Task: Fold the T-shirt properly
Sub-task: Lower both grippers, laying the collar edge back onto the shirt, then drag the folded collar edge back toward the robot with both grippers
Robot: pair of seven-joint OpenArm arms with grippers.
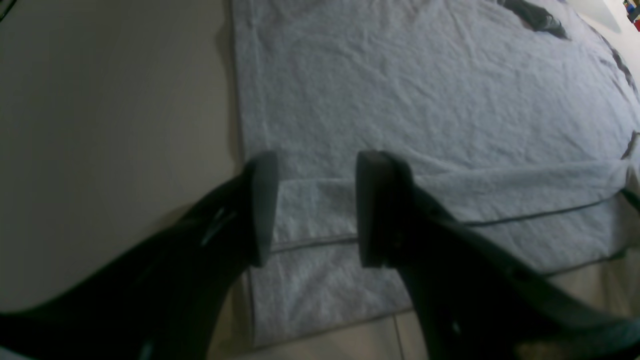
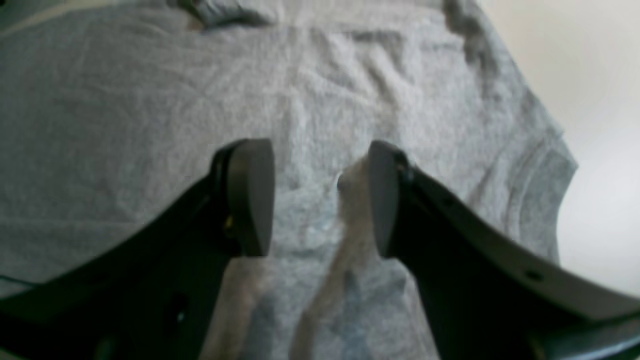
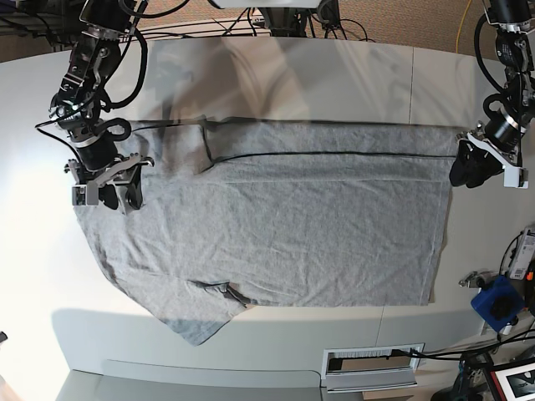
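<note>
The grey T-shirt (image 3: 292, 225) lies spread flat on the white table (image 3: 251, 75), with its far edge folded over into a long band (image 3: 334, 140). One sleeve (image 3: 196, 317) sticks out at the front left. My right gripper (image 3: 107, 194) stands at the shirt's left end; in the right wrist view this gripper (image 2: 320, 200) is open, well above the T-shirt (image 2: 125, 100), with the cloth lying below its pads. My left gripper (image 3: 474, 171) hangs at the right end, and in the left wrist view it (image 1: 315, 210) is open above the T-shirt (image 1: 425, 100) by its folded hem corner.
Bare table (image 1: 100, 125) lies beside the hem. Cables (image 3: 292, 21) run along the table's back edge. A blue object (image 3: 493, 302) sits off the right side. A slotted panel (image 3: 372, 361) is set into the front edge.
</note>
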